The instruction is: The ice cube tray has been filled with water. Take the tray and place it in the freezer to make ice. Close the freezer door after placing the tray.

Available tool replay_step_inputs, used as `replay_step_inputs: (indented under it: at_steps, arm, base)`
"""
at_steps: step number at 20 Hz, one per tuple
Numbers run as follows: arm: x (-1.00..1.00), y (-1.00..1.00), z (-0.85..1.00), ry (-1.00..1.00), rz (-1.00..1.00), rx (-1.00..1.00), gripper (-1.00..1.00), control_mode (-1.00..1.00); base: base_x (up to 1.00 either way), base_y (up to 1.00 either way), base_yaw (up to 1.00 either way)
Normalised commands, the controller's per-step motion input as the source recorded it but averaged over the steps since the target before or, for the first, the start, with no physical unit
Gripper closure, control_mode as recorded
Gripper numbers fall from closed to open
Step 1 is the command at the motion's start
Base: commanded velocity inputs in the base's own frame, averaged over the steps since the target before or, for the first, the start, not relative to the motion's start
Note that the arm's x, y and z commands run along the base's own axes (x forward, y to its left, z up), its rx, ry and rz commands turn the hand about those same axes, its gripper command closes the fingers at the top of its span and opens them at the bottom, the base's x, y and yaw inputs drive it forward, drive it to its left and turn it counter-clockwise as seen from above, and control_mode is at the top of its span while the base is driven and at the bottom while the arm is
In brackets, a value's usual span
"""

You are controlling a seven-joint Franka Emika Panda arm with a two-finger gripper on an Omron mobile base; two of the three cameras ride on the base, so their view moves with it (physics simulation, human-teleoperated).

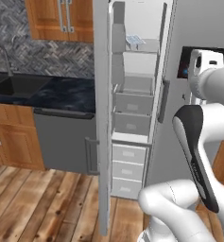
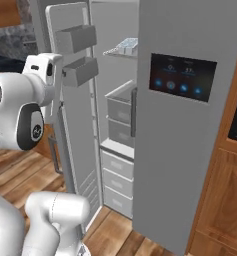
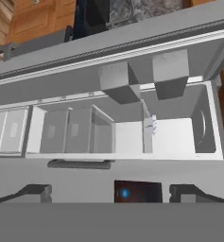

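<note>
Ice cube tray (image 1: 135,39) already sat on upper shelf inside the freezer (image 1: 132,118). End effector (image 3: 108,193) had its fingers wide apart, nothing betw. them. Freezer door (image 1: 102,118) stood fully open; closing it appeared the only step left.

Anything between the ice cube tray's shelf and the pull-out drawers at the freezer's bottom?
Yes. In the left base view, below the ice cube tray, two open grey bins sit above the bottom drawers.

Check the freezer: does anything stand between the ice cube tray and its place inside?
Nothing visible does: the ice cube tray already lies on the freezer's upper shelf. The freezer door stands open, not yet closed.
</note>
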Motion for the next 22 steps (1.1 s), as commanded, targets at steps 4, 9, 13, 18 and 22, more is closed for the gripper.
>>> replay_step_inputs:
  at_steps: [4,9,13,18,22]
  arm:
    - [0.00,0.00,0.00,0.00,0.00,0.00,-1.00,1.00]
    - [0.06,0.10,0.00,-0.01,-0.05,0.00,-1.00,-1.00]
    - [0.00,0.35,0.00,-0.05,-0.01,-0.02,-1.00,-1.00]
    - [0.00,0.65,0.00,-0.01,0.00,-0.05,-1.00,-1.00]
    - [0.00,0.77,0.00,0.00,0.00,-0.02,-1.00,-1.00]
  base:
    - [-0.33,0.17,-0.21]
    - [0.01,0.02,-0.07]
    - [0.00,0.00,0.00]
    - [0.00,0.00,0.00]
    - [0.00,0.00,0.00]
